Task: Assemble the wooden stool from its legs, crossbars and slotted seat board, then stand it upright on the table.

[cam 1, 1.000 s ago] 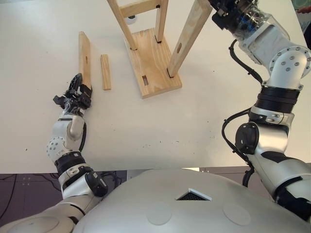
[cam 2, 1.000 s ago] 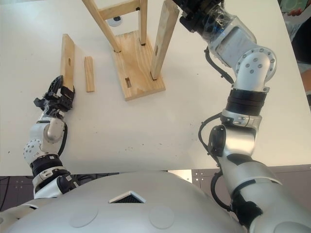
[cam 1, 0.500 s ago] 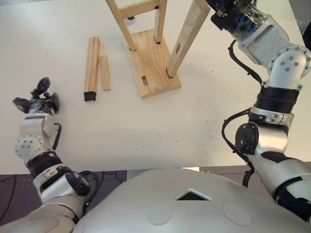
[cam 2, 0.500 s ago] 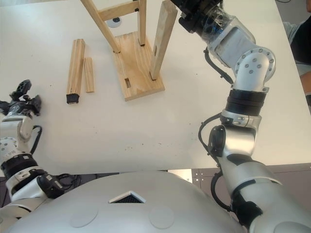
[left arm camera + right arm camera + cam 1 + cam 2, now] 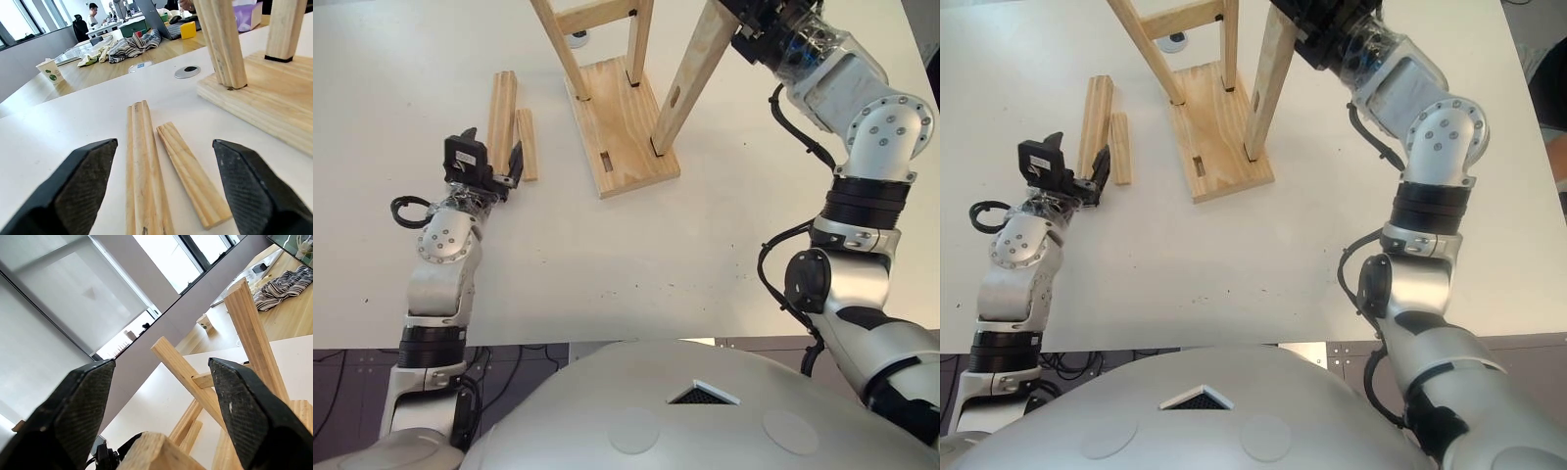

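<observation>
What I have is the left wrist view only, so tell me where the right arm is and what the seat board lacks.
Observer: The right gripper is up at the top of a slanting leg whose foot stands in the seat board.
Operator: Give me the open slots.
Observer: One empty slot shows towards the board's near left corner.
Operator: Now report the far legs.
Observer: A crossbar joins the two far legs about midway up.
</observation>
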Controlling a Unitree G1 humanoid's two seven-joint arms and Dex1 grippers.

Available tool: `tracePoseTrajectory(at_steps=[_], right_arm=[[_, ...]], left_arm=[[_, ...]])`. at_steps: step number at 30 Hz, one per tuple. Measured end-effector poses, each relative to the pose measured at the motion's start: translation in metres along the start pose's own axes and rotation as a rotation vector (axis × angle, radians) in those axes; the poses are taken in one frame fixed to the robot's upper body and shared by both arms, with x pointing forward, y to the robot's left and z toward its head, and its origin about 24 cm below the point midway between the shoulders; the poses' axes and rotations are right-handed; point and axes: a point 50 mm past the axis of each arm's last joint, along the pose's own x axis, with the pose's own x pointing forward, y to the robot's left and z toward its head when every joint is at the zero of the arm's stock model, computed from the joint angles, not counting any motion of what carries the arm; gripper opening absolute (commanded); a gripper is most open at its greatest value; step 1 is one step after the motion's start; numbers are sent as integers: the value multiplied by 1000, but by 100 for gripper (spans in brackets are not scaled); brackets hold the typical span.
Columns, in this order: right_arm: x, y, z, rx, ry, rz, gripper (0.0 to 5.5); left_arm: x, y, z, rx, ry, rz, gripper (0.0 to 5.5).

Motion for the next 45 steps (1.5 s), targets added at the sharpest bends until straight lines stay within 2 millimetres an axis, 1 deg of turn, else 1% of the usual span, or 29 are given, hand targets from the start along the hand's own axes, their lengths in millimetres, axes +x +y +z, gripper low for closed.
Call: tracePoseTrajectory(at_steps=[1,4,6,12,19,21,22,24,28,31,34,38,39,40,45], right_arm=[[-1,0,0,-2,-1,-2,350],[-2,-1,-1,-4,-2,-6,350],[-2,-1,-1,-8,0,-11,350],[-2,-1,-1,-9,1,-11,350],[-2,-1,-1,-10,0,-12,350],[-2,-1,-2,-10,0,-11,350],[-2,-1,-2,-10,0,-12,350],[-2,-1,-2,-10,0,-12,350],[-2,-1,-2,-10,0,-12,350],[-2,-1,-2,-10,0,-13,350],[-2,-1,-2,-10,1,-12,350],[-1,0,-3,-11,6,-9,350],[-1,0,-3,-11,6,-9,350],[-1,0,-3,-11,6,-9,350],[-1,0,-3,-12,9,-8,350]], left_arm=[[-1,1,-1,38,3,7,360],[-2,1,-7,72,27,9,360],[-3,1,-19,99,78,3,360],[-11,2,-44,140,165,0,360],[-7,4,-48,121,175,-15,360],[-6,3,-48,118,176,-28,329],[-5,2,-48,116,177,-36,304],[-4,0,-48,109,183,-43,286],[-3,-3,-51,90,220,-63,219],[0,-1,-49,83,237,-65,176],[2,3,-47,-18,259,-63,144],[4,9,-44,-242,267,-51,119],[4,11,-43,-331,266,-50,112],[4,13,-43,-377,267,-50,93],[2,33,-44,-859,281,-51,14]])
